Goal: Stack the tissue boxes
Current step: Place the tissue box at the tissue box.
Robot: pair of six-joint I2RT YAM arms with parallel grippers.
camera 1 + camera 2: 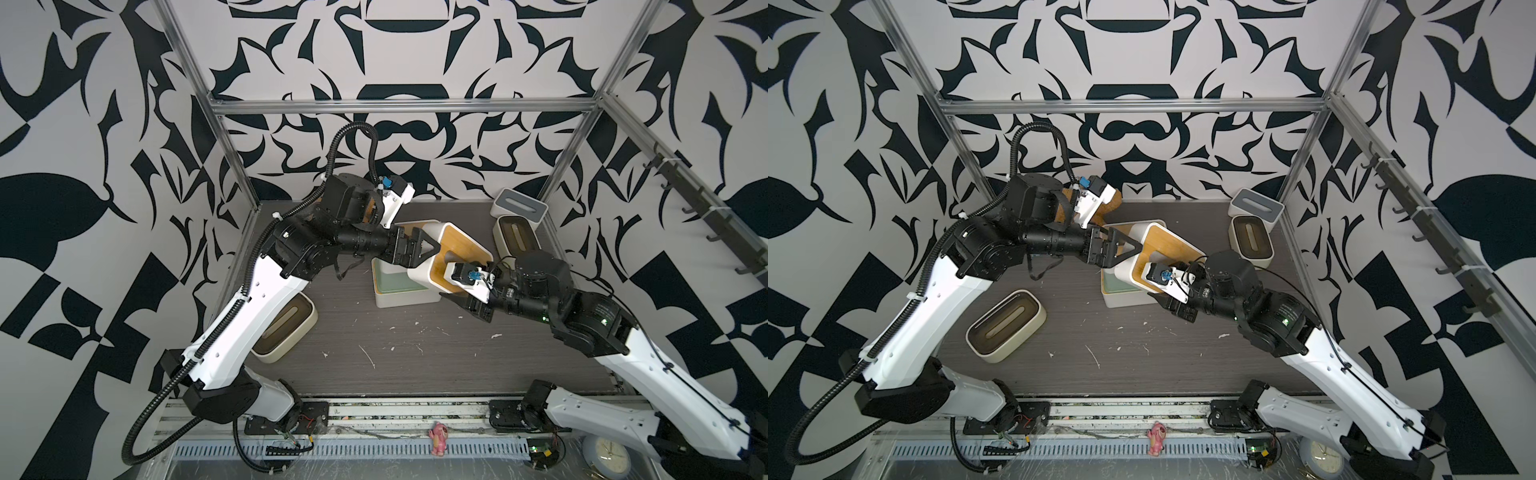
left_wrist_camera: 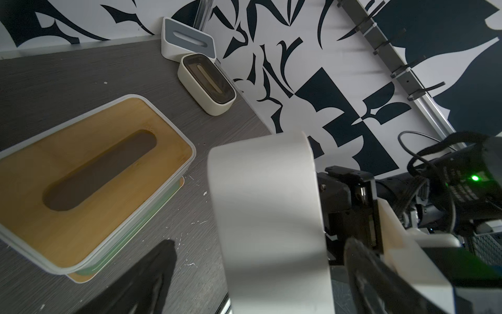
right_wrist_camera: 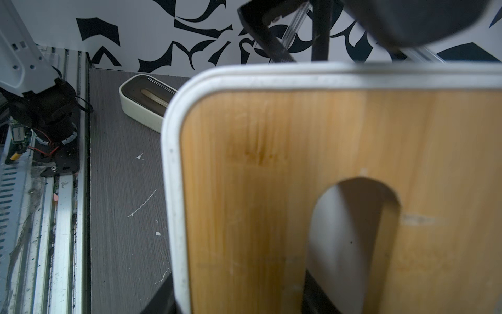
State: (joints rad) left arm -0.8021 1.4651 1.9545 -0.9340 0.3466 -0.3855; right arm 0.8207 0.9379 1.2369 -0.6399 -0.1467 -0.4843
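Right gripper (image 3: 239, 307) clamps a tilted bamboo-lid box (image 1: 461, 245) over the stack (image 2: 68, 231); left gripper (image 1: 432, 249) gapes; grey-lid box (image 1: 1256, 208), near cream box (image 1: 1007, 324), far cream box (image 1: 1250, 241) unstacked.

2 matching arms here. The left arm (image 1: 257, 307) shows glossy white shells on its long links, dotted with small dark screw holes, and chunky black joint housings between them. A ribbed black conduit (image 1: 345, 137) runs along it, cinched with white zip ties (image 1: 246, 297). The right arm (image 1: 665, 386) carries a thin black cable (image 1: 666, 365), and a green light (image 2: 474, 178) glows on its black motor. A white wrist camera mount bears a blue plug (image 1: 387, 182). The jaws are black, triangular, open-framed.
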